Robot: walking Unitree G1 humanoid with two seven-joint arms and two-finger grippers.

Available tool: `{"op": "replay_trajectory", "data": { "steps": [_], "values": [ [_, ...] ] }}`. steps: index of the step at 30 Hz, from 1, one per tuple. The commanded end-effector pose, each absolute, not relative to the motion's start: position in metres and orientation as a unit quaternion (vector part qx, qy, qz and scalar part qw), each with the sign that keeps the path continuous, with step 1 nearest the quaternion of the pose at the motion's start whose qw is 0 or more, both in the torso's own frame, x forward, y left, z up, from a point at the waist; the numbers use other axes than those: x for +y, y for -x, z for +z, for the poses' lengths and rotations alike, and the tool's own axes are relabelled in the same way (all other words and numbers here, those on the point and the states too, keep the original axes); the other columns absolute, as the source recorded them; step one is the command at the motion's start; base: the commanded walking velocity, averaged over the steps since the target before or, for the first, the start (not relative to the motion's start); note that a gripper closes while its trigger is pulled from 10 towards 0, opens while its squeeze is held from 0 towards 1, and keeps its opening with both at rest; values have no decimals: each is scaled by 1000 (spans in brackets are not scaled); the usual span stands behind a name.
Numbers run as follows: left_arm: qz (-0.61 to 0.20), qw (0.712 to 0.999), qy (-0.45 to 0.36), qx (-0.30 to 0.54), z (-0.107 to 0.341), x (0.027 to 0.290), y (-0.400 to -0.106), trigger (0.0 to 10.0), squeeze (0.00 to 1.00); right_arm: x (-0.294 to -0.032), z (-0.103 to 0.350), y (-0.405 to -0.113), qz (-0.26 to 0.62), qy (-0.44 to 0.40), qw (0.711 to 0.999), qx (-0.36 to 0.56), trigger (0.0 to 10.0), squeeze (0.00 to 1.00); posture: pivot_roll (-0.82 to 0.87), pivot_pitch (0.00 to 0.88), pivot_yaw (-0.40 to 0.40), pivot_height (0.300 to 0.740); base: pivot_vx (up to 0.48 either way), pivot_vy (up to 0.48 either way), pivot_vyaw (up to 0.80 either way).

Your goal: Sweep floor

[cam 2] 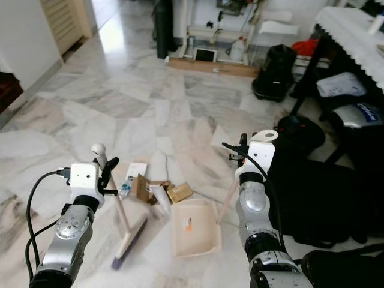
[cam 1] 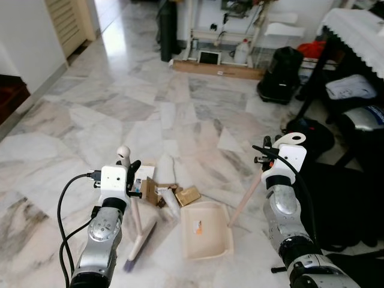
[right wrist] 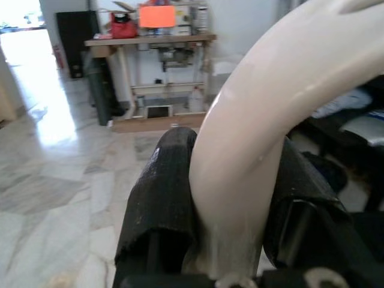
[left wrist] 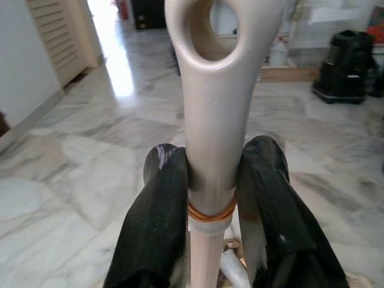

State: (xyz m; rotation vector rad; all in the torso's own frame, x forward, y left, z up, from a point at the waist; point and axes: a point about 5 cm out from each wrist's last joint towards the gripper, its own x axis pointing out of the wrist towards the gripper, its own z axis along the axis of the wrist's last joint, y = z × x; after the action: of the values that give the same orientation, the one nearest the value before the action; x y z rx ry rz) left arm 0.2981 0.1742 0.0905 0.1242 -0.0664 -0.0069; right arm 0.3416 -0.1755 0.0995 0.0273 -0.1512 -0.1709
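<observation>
My left gripper [cam 1: 131, 170] is shut on the beige handle of a broom [cam 1: 138, 216], just below its looped top end. The broom's brush head [cam 1: 139, 243] rests on the marble floor. In the left wrist view, both black fingers [left wrist: 162, 198] press the handle from either side. My right gripper [cam 1: 268, 153] is shut on the long handle of a cream dustpan [cam 1: 206, 231], which lies flat on the floor beside the brush. In the right wrist view, the fingers [right wrist: 165, 180] clamp the curved handle top. A small litter pile [cam 1: 162, 192] of cardboard scraps, paper and a plastic bottle lies just beyond the pan.
A large black bag [cam 1: 336, 198] lies close on the right, under a table with a white lace cloth [cam 1: 354, 30]. A black vacuum [cam 1: 281, 75] and a long cardboard strip [cam 1: 219, 70] lie farther back. A wall and skirting [cam 1: 24, 102] run along the left.
</observation>
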Motion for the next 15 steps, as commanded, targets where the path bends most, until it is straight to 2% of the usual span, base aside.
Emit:
{"op": "replay_trajectory", "data": {
  "steps": [1,12,15],
  "values": [
    [-13,996,-64,-57,101,169,-302,10000,0,-180,110,-346,-91,-10,991,-95,10000,0,17,24,-70,740,0,0,-800],
    [-13,996,-64,-57,101,169,-302,10000,0,-179,110,-346,-89,-9,991,-94,10000,0,20,26,-70,740,0,0,-800],
    [-13,996,-63,-57,102,169,-302,10000,0,-179,111,-346,-91,-6,991,-100,10000,0,20,26,-70,740,0,0,-367]
  ]
}}
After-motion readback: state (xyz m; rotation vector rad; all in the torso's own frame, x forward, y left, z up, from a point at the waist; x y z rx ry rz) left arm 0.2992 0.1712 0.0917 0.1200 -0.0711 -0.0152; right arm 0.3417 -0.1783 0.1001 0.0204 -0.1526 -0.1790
